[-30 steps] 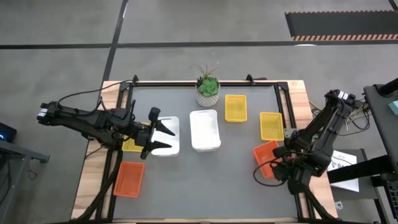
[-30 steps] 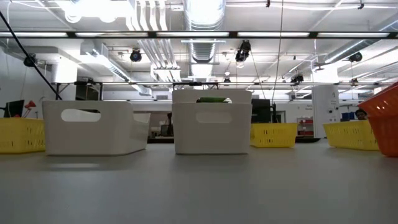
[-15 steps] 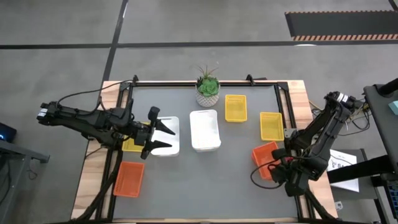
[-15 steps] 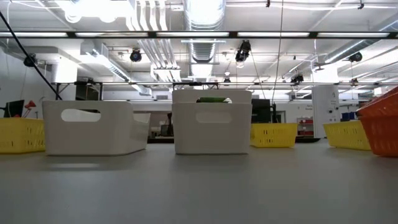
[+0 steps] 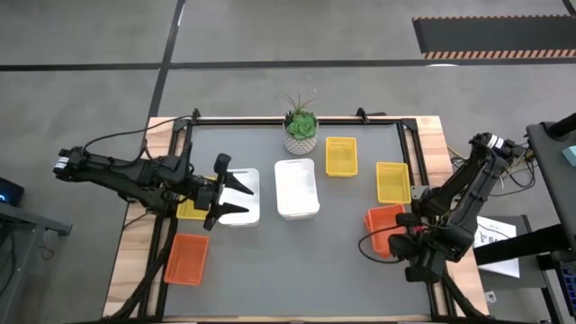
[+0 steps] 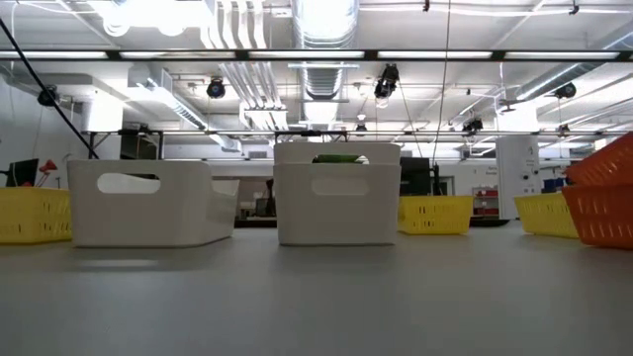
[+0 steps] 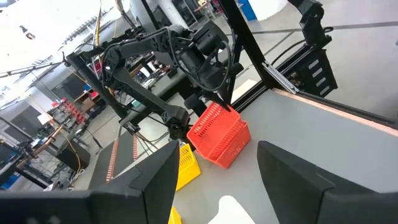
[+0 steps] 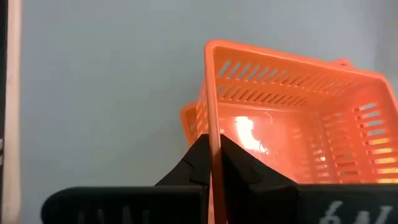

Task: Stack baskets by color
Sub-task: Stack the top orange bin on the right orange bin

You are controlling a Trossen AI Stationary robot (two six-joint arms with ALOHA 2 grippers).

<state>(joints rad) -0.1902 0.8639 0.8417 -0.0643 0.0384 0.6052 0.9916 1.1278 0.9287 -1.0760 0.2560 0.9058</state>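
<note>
My right gripper (image 5: 396, 238) is shut on an orange basket (image 5: 382, 229) at the table's right side. The basket also shows in the low view (image 6: 601, 206) and the left wrist view (image 7: 217, 138). My left gripper (image 5: 238, 196) stands open and level over the left white basket (image 5: 247, 200), touching nothing. A second white basket (image 5: 296, 187) sits at the middle. Two yellow baskets (image 5: 340, 156) (image 5: 391, 182) sit at the far right. A third yellow basket (image 5: 189, 207) lies under the left arm, and another orange basket (image 5: 187, 258) sits near left. My right gripper pinches the rim of one wall (image 8: 210, 134) of the orange basket, with one finger inside the basket and one outside. The fingers come steeply from above. The basket sits tilted, its held side (image 7: 225, 112) raised and its lower side (image 6: 603, 242) down on a third orange basket under it.
A small potted plant (image 5: 301, 128) stands at the far middle. A black frame (image 5: 297, 119) runs round the grey mat. The mat's near middle (image 5: 288, 270) is bare.
My right gripper has rolled and sunk a little with the orange basket. The basket has come down from hanging tilted, and its lower side now lies on the orange basket under it.
</note>
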